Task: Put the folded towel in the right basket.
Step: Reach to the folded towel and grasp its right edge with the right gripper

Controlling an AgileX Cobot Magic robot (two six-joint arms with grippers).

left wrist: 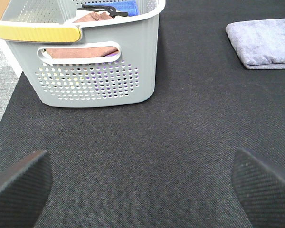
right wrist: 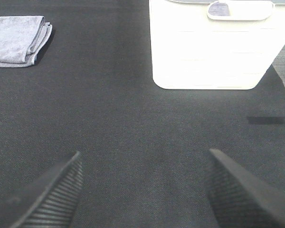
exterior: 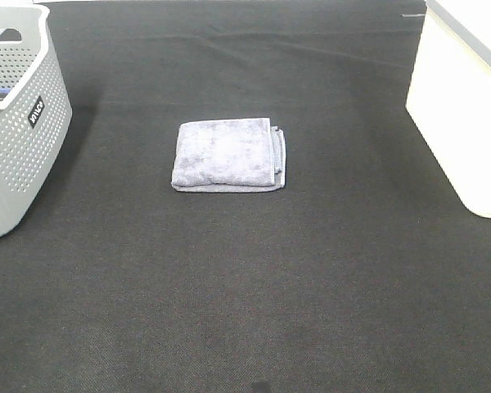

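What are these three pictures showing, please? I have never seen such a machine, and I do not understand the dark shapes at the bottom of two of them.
This is a robot with two arms; each ends in a claw. One picture comes from a camera mounted high, looking down on a dark mat. There lies a folded towel, between a grey basket on the left and a white basket on the right. The other two pictures come from cameras on the wrists. The dark shapes are the fingers of the left claw and the right claw. Both are open and hold nothing. The grey basket already contains some cloths.
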